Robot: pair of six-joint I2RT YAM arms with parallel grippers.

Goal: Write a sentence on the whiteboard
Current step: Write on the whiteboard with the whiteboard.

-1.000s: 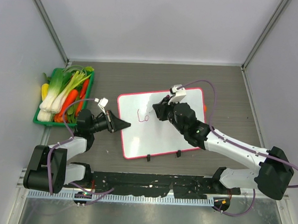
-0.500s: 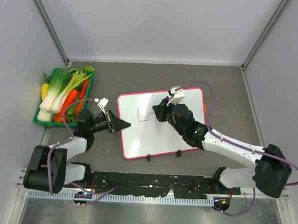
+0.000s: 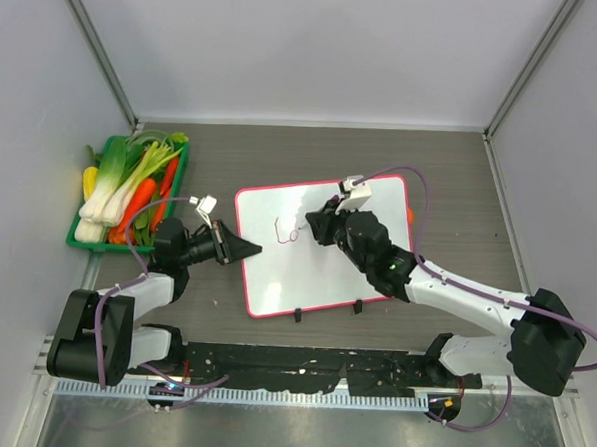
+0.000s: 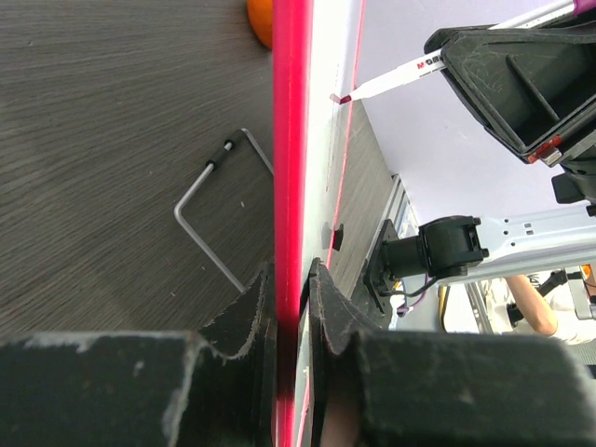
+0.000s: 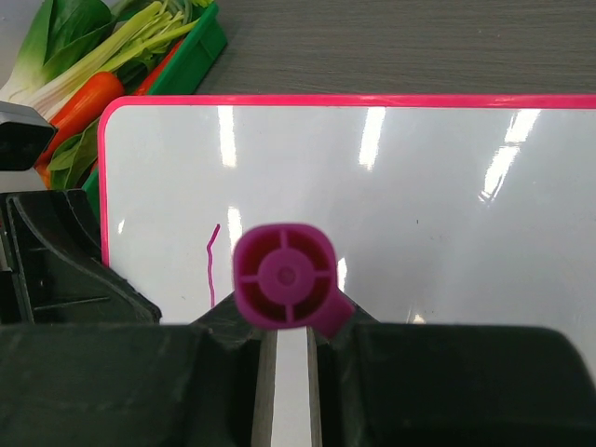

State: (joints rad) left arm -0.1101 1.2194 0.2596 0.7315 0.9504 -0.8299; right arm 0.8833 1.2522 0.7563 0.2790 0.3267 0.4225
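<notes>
whiteboard (image 3: 317, 250): stands propped up at a slant on the dark wood-grain tabletop (image 3: 282, 158), pretty much dead centre between the two arms and turned a bit off square. It has a thin pink-red frame and rounded corners.

feet (image 3: 298, 316): two little black ones stick out of the board's near long edge.

left hand (image 4: 291, 279): nearly closed, with both fingers pinched on the pink frame at the board's left edge, one on each side. The wrist view shows that clearly.

right hand (image 3: 313, 224): sits over the upper middle of the board, closed down on a marker (image 5: 284, 277). The marker's magenta end cap pokes straight at the wrist camera, wedged between the fingers.

marker tip: from the left wrist view it's right at the glossy surface. Whether it actually touches is hard to say for sure.

writing (image 3: 286, 231): a few thin red strokes on the upper left part of the board, just left of the right hand. They're too small to read.

crate (image 3: 87, 244): green, off to the far left by the wall and well apart from the board. It's stuffed with vegetables (image 3: 131, 180), leeks, leafy greens and some orange and red ones.

orange thing (image 3: 411, 215): peeks out just beside the board's right edge. No idea what it is.
</notes>
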